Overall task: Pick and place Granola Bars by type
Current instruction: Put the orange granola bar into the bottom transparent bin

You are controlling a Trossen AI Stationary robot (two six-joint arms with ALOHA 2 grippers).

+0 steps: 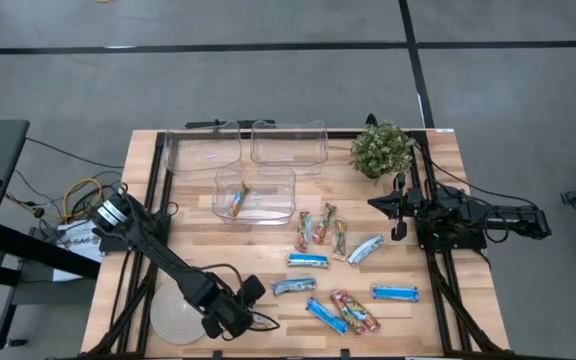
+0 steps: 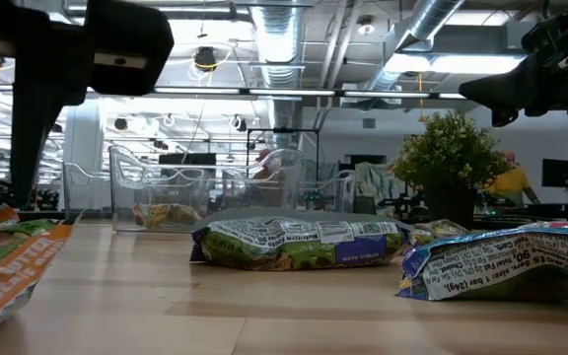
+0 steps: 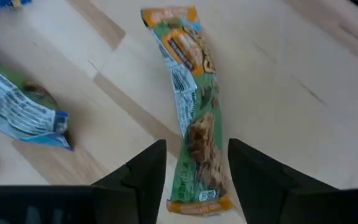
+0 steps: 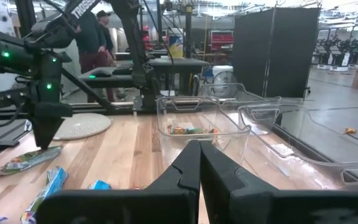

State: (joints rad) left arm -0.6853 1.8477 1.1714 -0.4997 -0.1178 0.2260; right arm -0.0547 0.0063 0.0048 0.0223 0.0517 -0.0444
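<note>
- Where the high view looks straight down, the left gripper (image 1: pixel 259 290) hangs near the table's front edge, just beside a silvery-blue bar (image 1: pixel 292 287), with the round pale disc (image 1: pixel 176 317) close by; the Granola Bars (image 1: pixel 340 268) lie scattered over the wooden table (image 1: pixel 448 190), and one multicoloured bar (image 1: pixel 239 197) sits inside the nearest clear bin (image 1: pixel 256 194). The right gripper (image 1: pixel 373 203) waits beside the potted plant (image 1: pixel 380 149).
- At table height, wrapped bars (image 2: pixel 299 243) lie in the foreground, the bin with its one bar (image 2: pixel 169 211) behind them.
- From the left wrist, the fingers (image 3: pixel 143 174) stand wide apart either side of a green-and-orange bar (image 3: pixel 194 118) lying flat, not gripping it; a silvery-blue one (image 3: pixel 18 104) lies just beside.
- From the right wrist, the fingers (image 4: pixel 188 168) are pressed together, empty, pointing toward the bin (image 4: pixel 197 121).
</note>
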